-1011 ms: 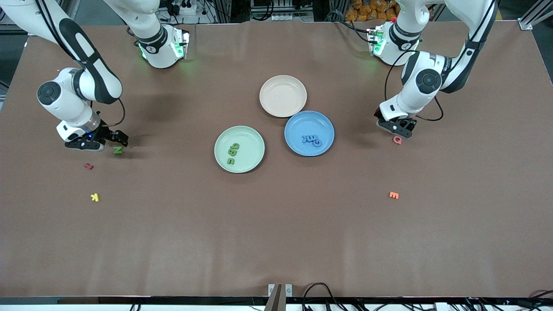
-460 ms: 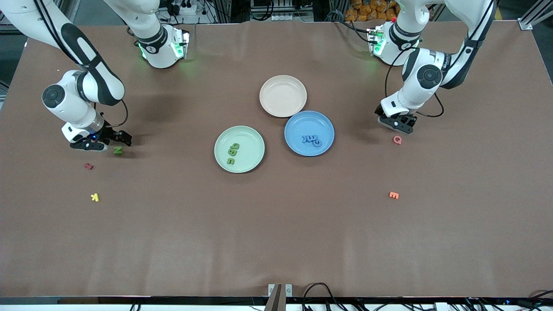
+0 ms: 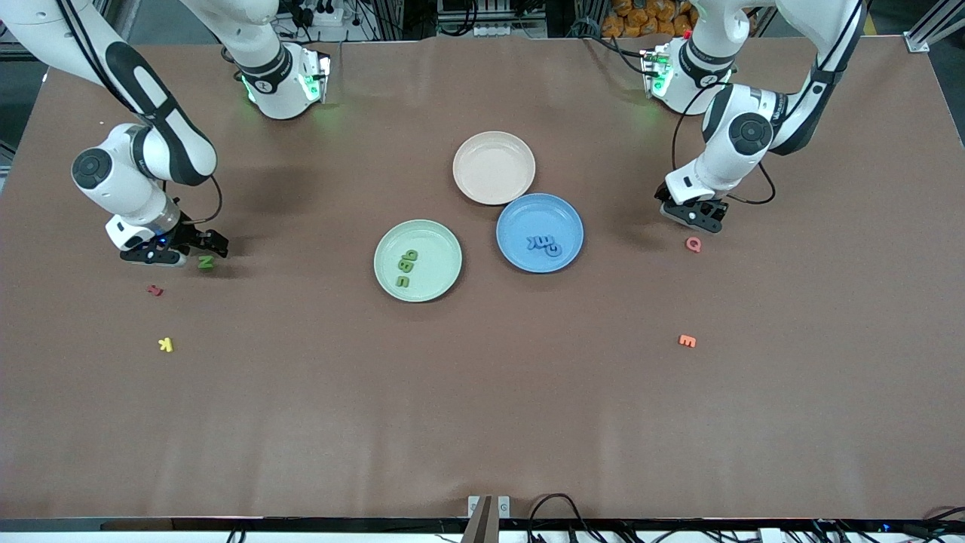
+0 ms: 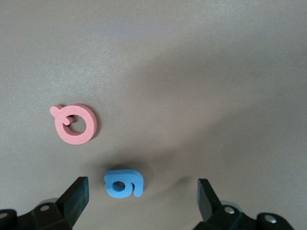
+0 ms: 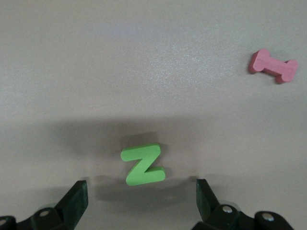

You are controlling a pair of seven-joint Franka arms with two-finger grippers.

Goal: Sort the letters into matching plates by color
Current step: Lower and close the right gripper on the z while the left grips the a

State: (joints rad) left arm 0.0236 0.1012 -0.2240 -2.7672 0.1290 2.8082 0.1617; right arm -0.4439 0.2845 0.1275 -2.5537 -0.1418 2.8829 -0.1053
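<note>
The pale green plate (image 3: 439, 243) holds three green letters (image 3: 407, 268). The blue plate (image 3: 528, 214) holds blue letters (image 3: 544, 243). A loose green letter (image 3: 205, 262) (image 5: 143, 164) lies toward the right arm's end of the table. My right gripper (image 3: 197, 249) (image 5: 141, 199) hangs open low over it, and the letter sits just ahead of the gap between the fingers. A blue letter (image 4: 123, 183) lies on the table between the spread fingers of my open left gripper (image 3: 695, 219) (image 4: 141, 199). In the front view that gripper hides it.
A beige-pink plate (image 3: 494, 167) stands empty, touching the blue plate. A pink Q (image 3: 693, 243) (image 4: 76, 124) lies close to the blue letter. An orange E (image 3: 687, 341), a red I (image 3: 154, 289) (image 5: 273, 66) and a yellow K (image 3: 166, 345) are scattered about.
Both grippers have shifted slightly over their letters. The right one moved a little down and the left one a little toward its base. Both stay open.
</note>
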